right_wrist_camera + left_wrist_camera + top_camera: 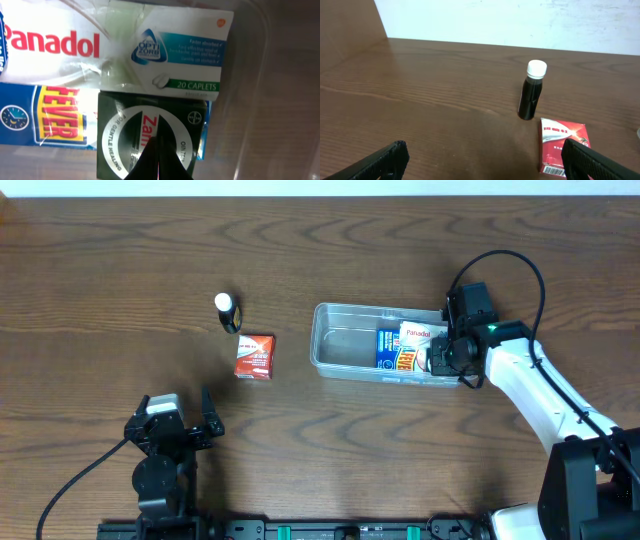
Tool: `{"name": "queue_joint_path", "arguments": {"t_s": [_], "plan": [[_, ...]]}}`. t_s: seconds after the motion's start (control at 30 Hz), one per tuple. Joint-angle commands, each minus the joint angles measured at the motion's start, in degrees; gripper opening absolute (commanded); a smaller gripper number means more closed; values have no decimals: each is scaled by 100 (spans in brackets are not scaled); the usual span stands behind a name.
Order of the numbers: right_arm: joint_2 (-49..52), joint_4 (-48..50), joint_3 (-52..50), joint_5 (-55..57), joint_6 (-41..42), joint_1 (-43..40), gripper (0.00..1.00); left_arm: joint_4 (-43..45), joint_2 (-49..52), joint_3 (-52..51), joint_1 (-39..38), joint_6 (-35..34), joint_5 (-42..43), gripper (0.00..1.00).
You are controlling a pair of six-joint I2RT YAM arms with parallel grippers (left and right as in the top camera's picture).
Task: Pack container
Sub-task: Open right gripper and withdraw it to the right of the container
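Overhead, surroundings: a red box (255, 356) and a small dark bottle (227, 310) sit on the desk (100, 280), well left of the clear container (345, 340).
Overhead, jaws: the right jaws are at the container's right end; the left jaws are well apart from it.
Left wrist: the left jaws are spread wide and empty, with one bottle (531, 92) and one red box (565, 145) ahead.
Right wrist, count: three boxes lie in the container (280, 100): white (125, 50), blue (45, 117) and dark green (150, 135).
Right wrist, jaws: pressed together and gripping nothing, with the tip over the dark green box.
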Motion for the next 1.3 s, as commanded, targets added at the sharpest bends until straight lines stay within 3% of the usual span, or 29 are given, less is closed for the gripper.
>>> {"name": "queue_joint_path", "arguments": {"t_s": [0.0, 0.37, 0.8, 1.27], "plan": [[52, 70, -76, 0, -79, -39, 1, -35, -39, -162, 35, 79, 61, 98], [44, 127, 133, 7, -380, -101, 1, -35, -39, -162, 35, 79, 61, 98], [37, -2625, 2806, -365, -553, -245, 1, -37, -39, -162, 35, 79, 61, 98], [35, -3495, 1978, -1401, -551, -225, 1, -37, -39, -162, 35, 79, 61, 98]]}}
